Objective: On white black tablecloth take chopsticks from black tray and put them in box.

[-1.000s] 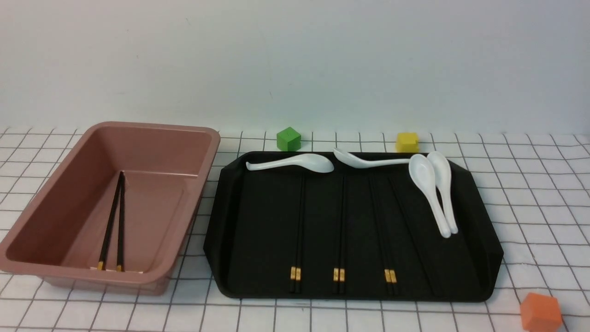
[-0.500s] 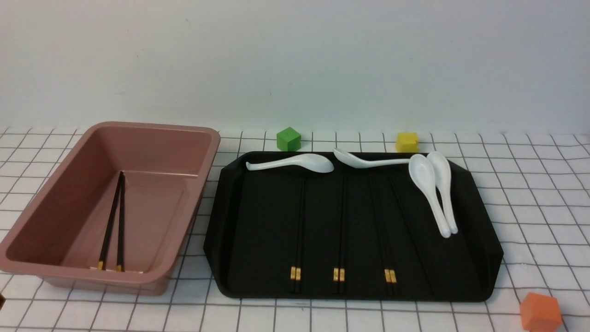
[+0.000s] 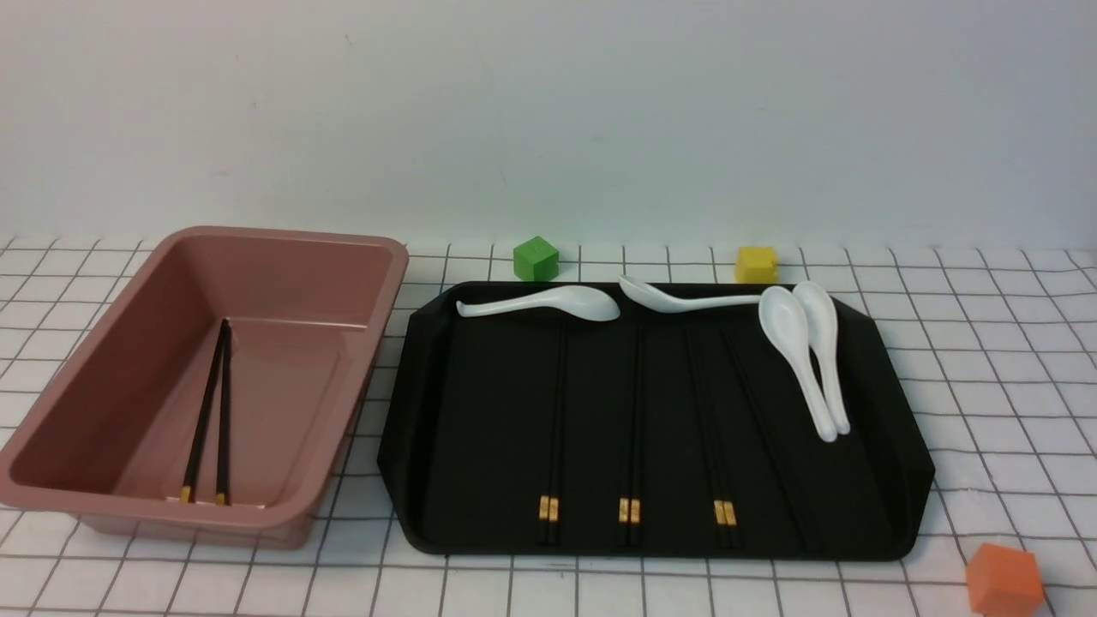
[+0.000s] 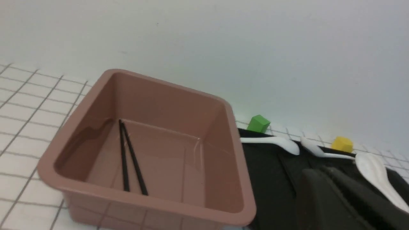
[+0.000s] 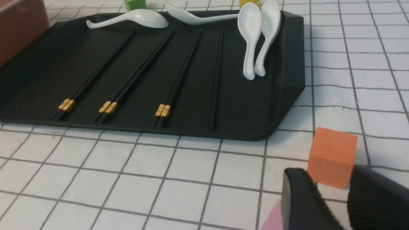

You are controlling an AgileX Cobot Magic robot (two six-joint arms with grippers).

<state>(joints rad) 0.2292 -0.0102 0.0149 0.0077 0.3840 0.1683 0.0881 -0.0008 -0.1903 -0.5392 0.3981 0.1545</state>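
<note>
**One pair boxed, four pairs left on the tray**

I see the tablecloth (image 3: pixel 986 343) carrying the black tray (image 3: pixel 480 446) and, at its 9 o'clock, the box (image 3: pixel 360 283). One chopsticks pair (image 3: pixel 208 411) lies inside the box; three gold-banded pairs (image 3: pixel 632 428) and a plain black one remain on the tray. Right gripper (image 5: pixel 332 204) shows a narrow gap, holding nothing. Left gripper (image 4: pixel 332 198): closed, holding nothing.

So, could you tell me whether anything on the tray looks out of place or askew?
Mostly tidy. On the black tray, three chopstick pairs lie parallel, but the rightmost sticks slant and show no gold band. One spoon's end overhangs the back rim.
</note>
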